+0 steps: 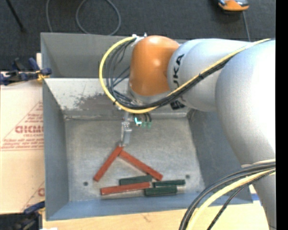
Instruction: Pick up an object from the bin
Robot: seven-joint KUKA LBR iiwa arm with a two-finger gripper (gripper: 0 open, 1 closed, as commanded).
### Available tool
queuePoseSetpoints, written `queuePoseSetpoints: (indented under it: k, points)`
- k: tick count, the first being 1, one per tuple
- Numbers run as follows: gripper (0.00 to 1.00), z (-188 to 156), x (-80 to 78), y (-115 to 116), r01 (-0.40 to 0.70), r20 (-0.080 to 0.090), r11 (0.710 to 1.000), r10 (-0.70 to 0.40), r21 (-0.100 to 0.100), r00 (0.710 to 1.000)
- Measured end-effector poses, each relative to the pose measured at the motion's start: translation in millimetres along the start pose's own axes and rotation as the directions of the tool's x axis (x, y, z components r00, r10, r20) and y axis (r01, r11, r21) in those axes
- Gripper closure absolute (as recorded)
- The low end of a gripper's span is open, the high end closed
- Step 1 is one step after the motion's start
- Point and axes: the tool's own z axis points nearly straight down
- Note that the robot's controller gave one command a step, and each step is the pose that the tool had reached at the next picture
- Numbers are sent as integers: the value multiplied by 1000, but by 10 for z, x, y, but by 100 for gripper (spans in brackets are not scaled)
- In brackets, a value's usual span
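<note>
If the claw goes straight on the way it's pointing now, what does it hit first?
Probably the top of the V of red sticks, where the two meet, right under the claw. How high above them it hangs is unclear.

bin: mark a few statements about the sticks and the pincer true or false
1. The pincer is above the spot where two slanted red sticks meet. True.
2. The pincer holds a green stick. False: the green sticks lie on the floor of the bin, apart from it.
3. A third red stick lies next to the green sticks. True.
4. The green sticks lie against the bin's far wall. False: they lie near the front wall, at the bottom of the view.
</note>
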Motion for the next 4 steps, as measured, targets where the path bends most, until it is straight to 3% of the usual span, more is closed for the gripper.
queuePoseSetpoints:
  k: [1,2,3,4]
  points:
    - [0,606,705,221,-50,-4,999,50,0,999]
    - [100,562,657,209,-54,7,999,54,-1,999]
    - [0,567,661,206,-55,6,998,55,-1,998]
    - [100,560,654,204,-58,7,998,58,-1,998]
